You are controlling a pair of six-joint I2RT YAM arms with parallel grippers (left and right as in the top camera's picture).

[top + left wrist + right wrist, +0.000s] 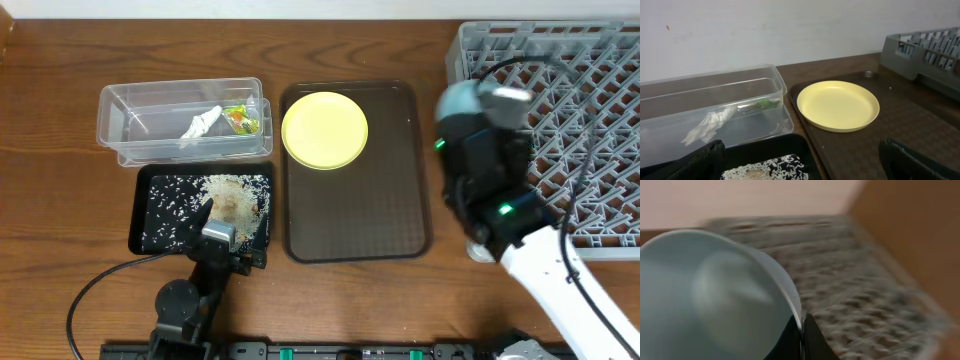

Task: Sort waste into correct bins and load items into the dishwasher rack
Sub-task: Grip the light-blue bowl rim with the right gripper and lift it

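Observation:
My right gripper [801, 325] is shut on the rim of the light-blue bowl [715, 295] and holds it at the left edge of the grey dishwasher rack [590, 120]; the bowl also shows in the overhead view [462, 100]. The right wrist view is blurred. My left gripper [805, 167] is open and empty above the black tray [140, 215], which holds rice grains [170, 210] and beige crumbs [232, 200]. The clear tub [110, 120] holds the white paper scrap [200, 124] and the printed wrapper [241, 117]. The yellow plate [324, 130] lies on the brown serving tray. The white bowl and chopsticks are out of view.
The dark brown serving tray [360, 210] lies between the bins and the rack. The rack's far left corner shows in the left wrist view [925, 50]. A black cable runs from the left arm across the front of the table.

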